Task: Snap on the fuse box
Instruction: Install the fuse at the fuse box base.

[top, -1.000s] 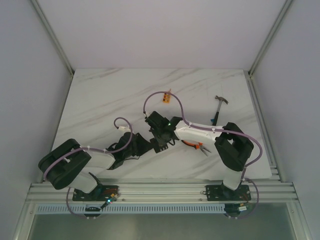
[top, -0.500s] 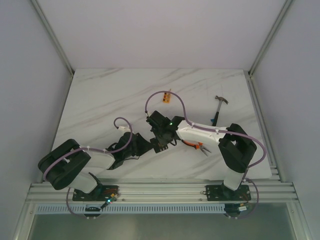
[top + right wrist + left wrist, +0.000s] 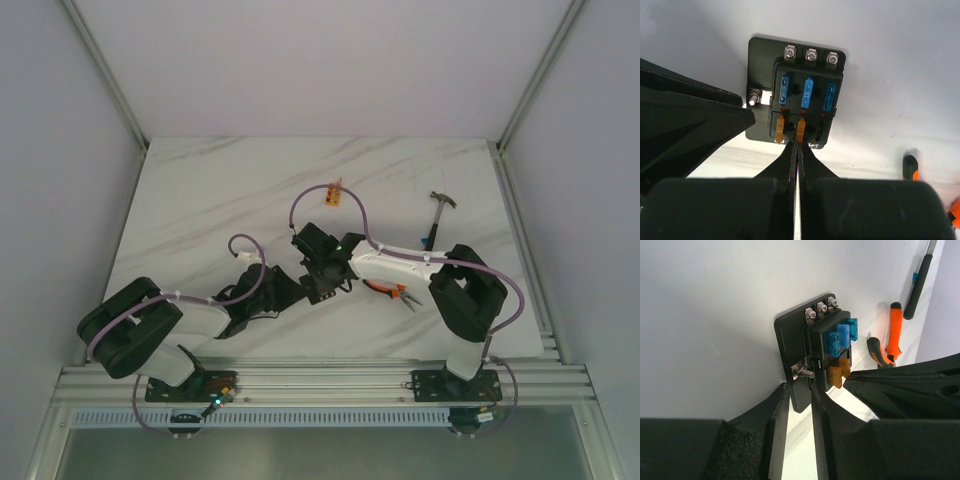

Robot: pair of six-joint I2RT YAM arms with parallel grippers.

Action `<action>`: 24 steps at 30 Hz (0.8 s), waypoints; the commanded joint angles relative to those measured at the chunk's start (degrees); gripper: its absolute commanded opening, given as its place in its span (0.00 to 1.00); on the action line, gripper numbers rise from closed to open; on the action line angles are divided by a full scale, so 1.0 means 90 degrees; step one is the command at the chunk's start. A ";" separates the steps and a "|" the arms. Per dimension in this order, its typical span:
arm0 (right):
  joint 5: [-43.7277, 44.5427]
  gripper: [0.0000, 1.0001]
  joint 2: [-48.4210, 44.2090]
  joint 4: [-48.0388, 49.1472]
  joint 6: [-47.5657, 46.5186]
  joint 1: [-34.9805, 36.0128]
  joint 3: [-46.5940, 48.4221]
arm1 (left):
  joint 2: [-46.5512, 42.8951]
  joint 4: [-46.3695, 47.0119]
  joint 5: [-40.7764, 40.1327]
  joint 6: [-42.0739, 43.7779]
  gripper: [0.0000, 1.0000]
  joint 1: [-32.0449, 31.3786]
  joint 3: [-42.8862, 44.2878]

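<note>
Left fingers [image 3: 832, 412] pinch fuse box [image 3: 832, 347] base edge — steadying it. Right fingers [image 3: 785, 162] pressed together, tips at amber fuse [image 3: 801, 129] — likely pressing it home.

Matt black plastic is seen on the fuse box [image 3: 762, 65], shiny metal on its screws [image 3: 811, 55], and a smooth marble-look finish on the table [image 3: 220, 190].

Bright, even overhead light; soft shadows; wrist-view foregrounds blurred.
</note>
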 commanded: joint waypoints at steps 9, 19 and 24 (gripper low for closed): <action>-0.0136 0.00 0.0792 -0.0125 -0.0054 -0.0021 -0.0283 | 0.0272 0.0022 0.0099 -0.0008 0.33 -0.0051 0.0109; 0.0151 0.21 -0.0550 -0.0106 -0.0093 -0.0108 -0.0255 | -0.0162 -0.0317 -0.0177 0.0102 0.35 -0.0051 0.0041; 0.0568 0.33 -0.1405 -0.0336 -0.0016 -0.0738 -0.0337 | -0.0865 -0.0823 -0.0530 0.0272 0.42 -0.0051 -0.0020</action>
